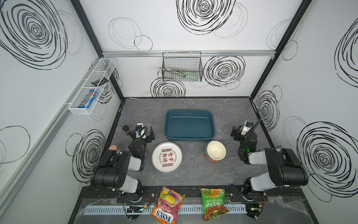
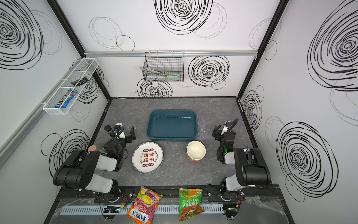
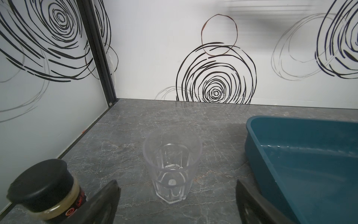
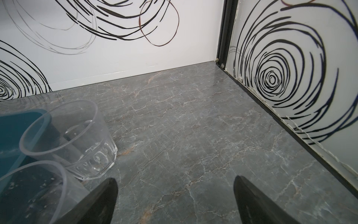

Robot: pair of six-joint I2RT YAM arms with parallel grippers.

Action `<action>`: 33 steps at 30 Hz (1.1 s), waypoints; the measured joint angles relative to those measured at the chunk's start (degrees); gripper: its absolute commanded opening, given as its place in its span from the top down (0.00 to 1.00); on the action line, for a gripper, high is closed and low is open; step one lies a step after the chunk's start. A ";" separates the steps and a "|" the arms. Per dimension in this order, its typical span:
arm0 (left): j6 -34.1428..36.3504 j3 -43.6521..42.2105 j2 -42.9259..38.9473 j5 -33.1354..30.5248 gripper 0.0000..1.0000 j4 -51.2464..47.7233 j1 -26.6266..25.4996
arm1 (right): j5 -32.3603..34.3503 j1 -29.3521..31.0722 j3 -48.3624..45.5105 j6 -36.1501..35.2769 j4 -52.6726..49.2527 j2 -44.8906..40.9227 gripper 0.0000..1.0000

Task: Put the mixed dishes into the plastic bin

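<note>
**Teal bin with dishes around it**

I am seeing the plastic bin (image 1: 189, 126), dark teal, low-walled and round-cornered, sitting mid-table behind stacked plates (image 1: 167, 157) and bowls (image 1: 215, 150). Wrist views are resolving clear cups (image 4: 73, 139) beside it, faint from above. Left gripper (image 3: 176, 186) and right gripper (image 4: 175, 180) are standing spread, gripping nothing.

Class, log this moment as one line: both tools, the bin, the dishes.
left tool: open, empty | right tool: open, empty | plastic bin: empty | plates, bowls, cups: outside bin
</note>
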 measured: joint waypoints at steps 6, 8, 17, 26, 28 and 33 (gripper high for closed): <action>-1.31 2.97 -7.45 -5.11 0.04 -9.18 -0.42 | 1.49 1.16 4.94 0.44 -11.23 -6.40 0.03; -2.19 5.60 -10.71 -7.26 0.04 -14.21 -0.52 | 0.94 1.16 7.04 0.94 -14.58 -9.51 0.03; -10.67 20.35 -19.93 -9.66 0.04 -38.97 0.50 | -6.10 1.16 12.37 5.05 -25.31 -21.07 0.03; -31.01 26.12 -23.02 1.18 0.03 -58.90 5.35 | -14.45 -5.33 16.90 29.94 -35.54 -26.34 0.10; -33.22 28.61 -22.23 4.20 0.01 -64.96 5.73 | -18.32 -5.57 17.49 33.07 -37.03 -25.77 0.15; -35.30 33.94 -22.53 11.82 0.08 -79.25 5.86 | -28.74 -2.69 25.92 35.52 -45.62 -21.00 0.36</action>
